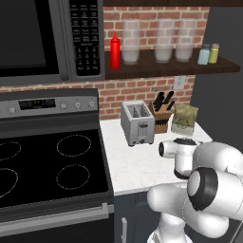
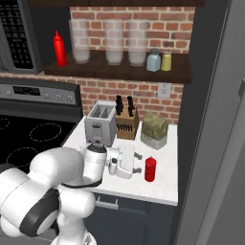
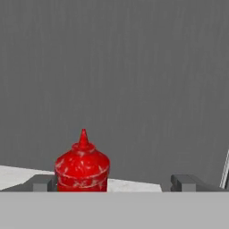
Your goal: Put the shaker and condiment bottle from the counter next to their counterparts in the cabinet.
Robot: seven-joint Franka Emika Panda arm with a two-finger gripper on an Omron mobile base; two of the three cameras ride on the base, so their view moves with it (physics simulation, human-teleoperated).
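Directly before our wide-open gripper (image 2: pixel 139 162) stands the condiment bottle (image 2: pixel 150 169), stout, red, cone-nozzled, upright on the white counter (image 2: pixel 165 184) at three o'clock of the hand, not yet grasped. We see its scuffed shoulders close in the hand view. Up at twelve o'clock, the cabinet (image 2: pixel 119 67) bears frosted jars (image 2: pixel 114 44), the slim red bottle (image 2: pixel 59 48), and the blue-grey shaker (image 2: pixel 153 60) touching its yellow-green twin (image 2: pixel 166 61); the left base view shows the stove (image 1: pixel 47 166).

Glossy white rounded arm (image 2: pixel 57 182), black joint rings, small dark fingers (image 3: pixel 190 182)
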